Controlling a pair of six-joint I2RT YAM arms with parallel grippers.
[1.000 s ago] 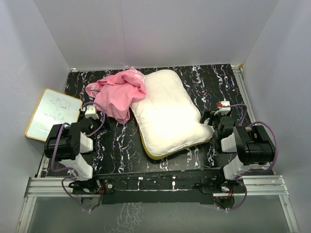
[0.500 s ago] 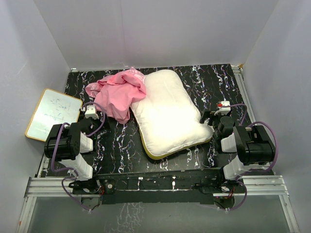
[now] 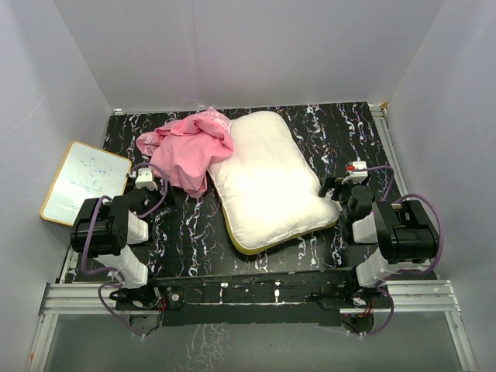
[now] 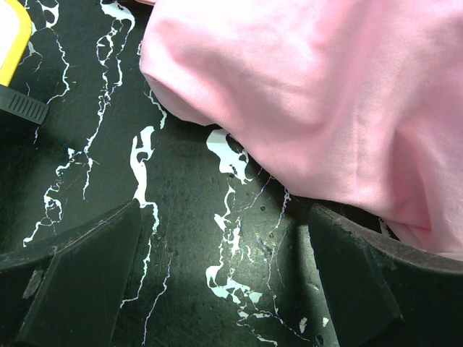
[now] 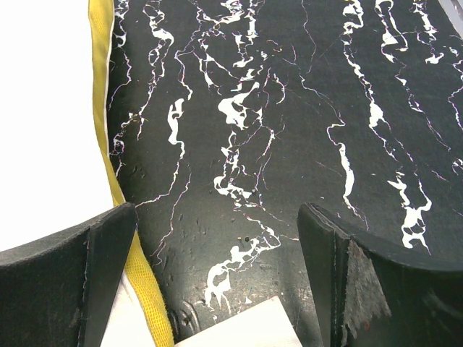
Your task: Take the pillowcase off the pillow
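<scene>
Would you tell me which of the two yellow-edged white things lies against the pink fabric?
The pillow, plump and central, touching the pillowcase on its left. The flat board lies apart, far left.

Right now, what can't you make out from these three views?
- Pillowcase: top view, its own folds hide the underside; left wrist view crops it top and right.
- Pillow: right wrist view, washed-out white, cropped by the left edge.
- Board: top view, writing too small to read.
- White patch: right wrist view, cropped by the bottom edge, unidentifiable.
</scene>
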